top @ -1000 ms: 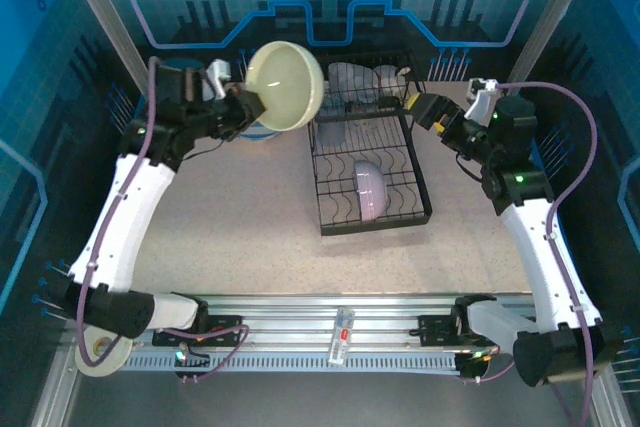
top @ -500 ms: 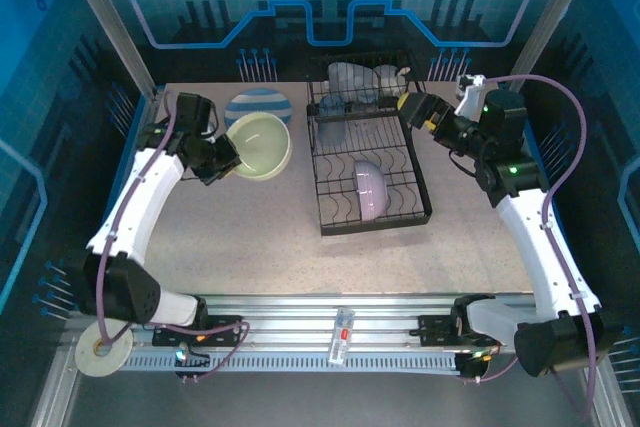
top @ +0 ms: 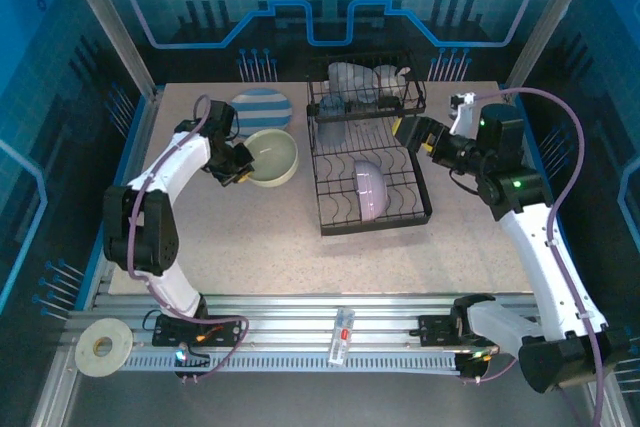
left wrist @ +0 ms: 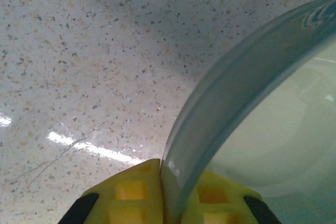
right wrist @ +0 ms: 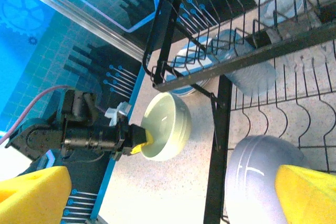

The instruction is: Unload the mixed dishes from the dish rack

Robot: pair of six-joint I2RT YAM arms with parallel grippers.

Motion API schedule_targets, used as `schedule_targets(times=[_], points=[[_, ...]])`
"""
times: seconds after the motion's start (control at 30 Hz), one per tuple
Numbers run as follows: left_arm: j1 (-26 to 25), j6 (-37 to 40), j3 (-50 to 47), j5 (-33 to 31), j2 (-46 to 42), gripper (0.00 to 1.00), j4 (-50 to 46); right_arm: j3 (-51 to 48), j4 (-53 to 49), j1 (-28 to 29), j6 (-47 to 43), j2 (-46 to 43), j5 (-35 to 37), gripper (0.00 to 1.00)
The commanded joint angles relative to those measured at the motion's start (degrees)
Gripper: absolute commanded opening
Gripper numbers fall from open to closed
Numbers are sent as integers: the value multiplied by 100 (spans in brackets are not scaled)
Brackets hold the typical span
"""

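— Where is the pale green bowl (top: 272,157)?

— On the left half of the tabletop (top: 250,247), towards the far edge and just left of the dish rack (top: 400,215). Its mouth faces up. Being round, it has no long axis to speak of. Whether its base sits flat on the surface cannot be told.

— And who has it?

— The left gripper (top: 243,161), clamped on the bowl's left rim; the left wrist view shows one yellow finger inside the wall and one outside. A striped plate (top: 258,105) lies striped face up just behind the bowl, nearer the far edge.

— The other arm?

— The right gripper (top: 410,134) hangs at the rack's right side, jaws spread wide, holding nothing.

— The rack itself?

— Its long axis runs from near edge to far edge, at the middle of the tabletop. A lavender bowl (top: 368,190) stands tipped on edge in the lower slots, domed underside showing. Clear cups (top: 345,77) sit in the raised basket at the far end.
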Motion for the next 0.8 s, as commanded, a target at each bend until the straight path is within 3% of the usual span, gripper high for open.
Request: schedule_targets(times=[0.0, 0.77], points=[[-34, 97, 388, 55, 224, 0, 380, -139, -214, 94, -52, -133, -126, 100], [-321, -68, 1719, -483, 1722, 0, 167, -224, -609, 97, -234, -442, 70, 100]])
